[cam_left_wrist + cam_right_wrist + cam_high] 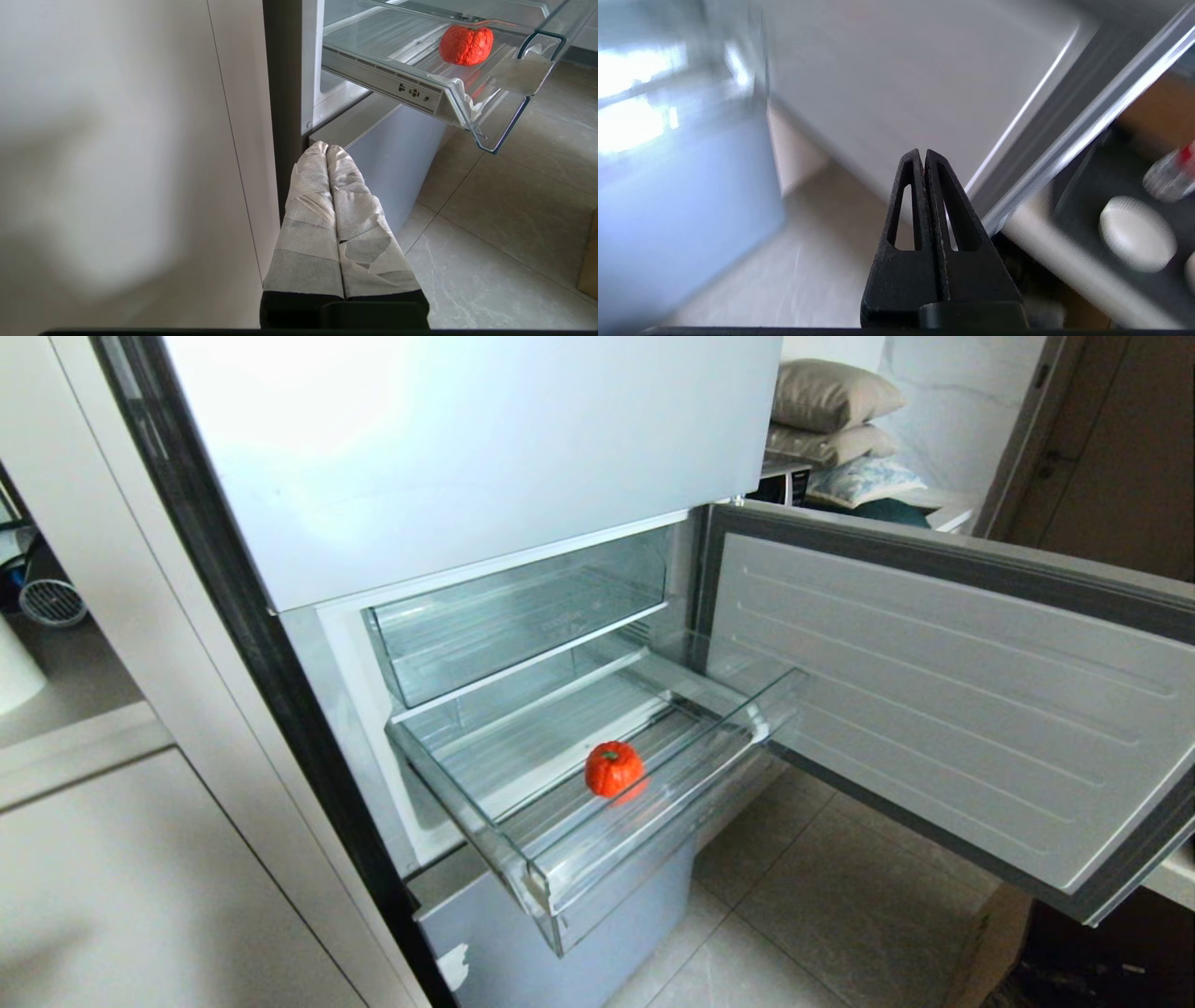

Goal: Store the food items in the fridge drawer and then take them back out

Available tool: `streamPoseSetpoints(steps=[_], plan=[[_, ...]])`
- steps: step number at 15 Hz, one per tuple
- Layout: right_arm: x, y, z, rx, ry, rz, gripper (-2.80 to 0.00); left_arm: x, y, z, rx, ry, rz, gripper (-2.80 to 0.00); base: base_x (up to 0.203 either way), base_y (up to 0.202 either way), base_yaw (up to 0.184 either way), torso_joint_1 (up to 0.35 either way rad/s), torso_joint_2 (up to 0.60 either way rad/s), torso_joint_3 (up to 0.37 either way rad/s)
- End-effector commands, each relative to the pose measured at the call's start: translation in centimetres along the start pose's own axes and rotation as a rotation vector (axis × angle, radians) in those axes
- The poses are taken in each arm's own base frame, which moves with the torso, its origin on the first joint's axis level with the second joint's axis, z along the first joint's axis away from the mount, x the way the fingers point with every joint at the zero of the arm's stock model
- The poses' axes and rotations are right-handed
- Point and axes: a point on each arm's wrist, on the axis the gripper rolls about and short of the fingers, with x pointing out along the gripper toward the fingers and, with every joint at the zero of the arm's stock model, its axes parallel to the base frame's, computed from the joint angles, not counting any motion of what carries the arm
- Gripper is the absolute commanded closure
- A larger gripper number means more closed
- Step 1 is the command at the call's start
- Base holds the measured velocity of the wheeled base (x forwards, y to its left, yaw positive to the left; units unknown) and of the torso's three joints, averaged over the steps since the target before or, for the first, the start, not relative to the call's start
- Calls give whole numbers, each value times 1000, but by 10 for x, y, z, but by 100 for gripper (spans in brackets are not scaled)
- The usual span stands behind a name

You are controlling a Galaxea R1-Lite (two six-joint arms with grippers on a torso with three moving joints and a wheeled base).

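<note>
On the left of the scene the left end effector sits low beside the fridge's dark edge, its tape-wrapped fingers pressed together with nothing between them; it looks parked, below the pulled-out drawer and well apart from it.

Right of that, in the middle, the fridge drawer stands drawn out toward the near side under a clear upper bin. One food item, the orange-red pumpkin, rests on the drawer's ribbed floor, toward the near half and just behind the thick front lip. The left wrist view shows the same piece lying alone in the clear drawer. No other round red item can be found in the drawer in any view.

Further right the fridge door hangs wide open. The right end effector does not appear in the head view; its own camera shows the black fingers closed against each other and empty, over floor tiles near the open door's edge. A bottle with a red label and a pale rounded object lie on a dark surface off to one side, too blurred to identify further.

As a judgement: the storing half is at least partly done, with the pumpkin in the drawer. What is left appears to be bringing any further item over, perhaps sliding the drawer shut, and then the whole take-out half. With the drawer open and both end effectors empty, either a fetch or a retrieval could come next; the pictures cannot settle which.
</note>
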Motion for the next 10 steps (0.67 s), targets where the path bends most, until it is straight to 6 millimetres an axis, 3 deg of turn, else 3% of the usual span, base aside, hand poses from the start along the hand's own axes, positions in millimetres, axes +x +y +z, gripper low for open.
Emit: streamPoseSetpoints(steps=[1, 10], plan=[[-3, 4, -22, 3, 53, 14, 0, 0, 0, 0, 0, 0, 0, 0, 0, 0, 0, 0, 0, 0], [0, 7, -36, 52, -34, 7, 0, 0, 0, 0, 0, 0, 0, 0, 0, 0, 0, 0, 0, 0]])
